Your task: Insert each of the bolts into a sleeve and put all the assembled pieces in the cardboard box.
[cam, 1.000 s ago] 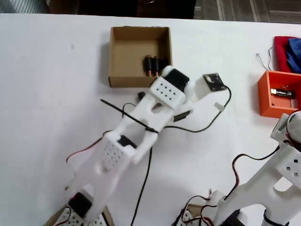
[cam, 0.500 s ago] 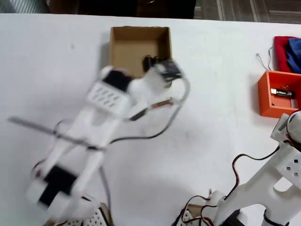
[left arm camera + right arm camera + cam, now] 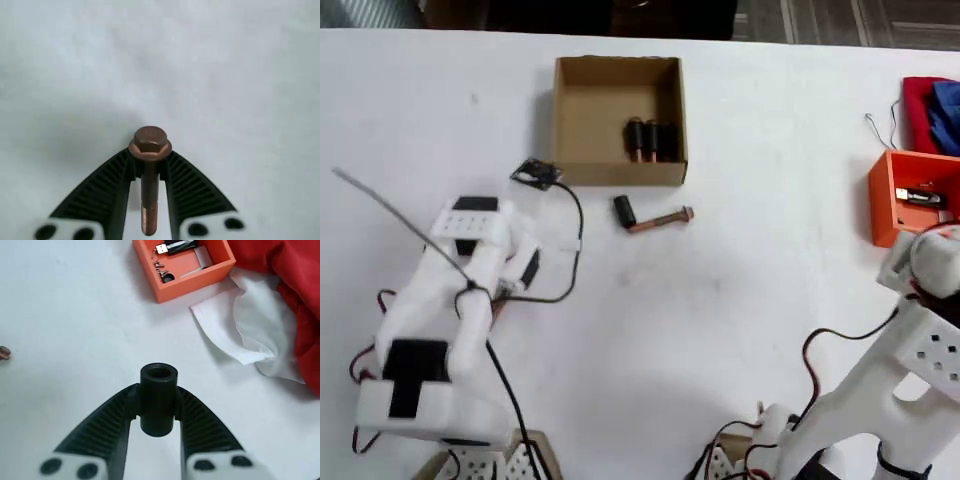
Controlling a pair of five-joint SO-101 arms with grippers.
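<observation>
My left gripper (image 3: 150, 155) is shut on a copper bolt (image 3: 150, 142), whose hex head points away from the wrist over bare white table. My right gripper (image 3: 158, 392) is shut on a black sleeve (image 3: 158, 415) with its bore facing outward. In the high view the left arm (image 3: 470, 240) lies at the table's left and the right arm (image 3: 920, 340) at the lower right. The cardboard box (image 3: 620, 175) at the back holds three assembled pieces (image 3: 651, 140). Just in front of the box lie a loose black sleeve (image 3: 624, 211) and a copper bolt (image 3: 663, 220), close together.
An orange tray (image 3: 895, 215) with small parts sits at the right edge, and a red cloth (image 3: 920, 105) lies behind it. In the right wrist view the orange tray (image 3: 200, 277), a white cloth (image 3: 245, 330) and the red cloth (image 3: 285, 290) lie beyond the sleeve. Cables trail from both arms.
The left arm has swung back from the box's front edge to the left of the table. That uncovered the loose sleeve and bolt by the box. The right arm shifted slightly.
</observation>
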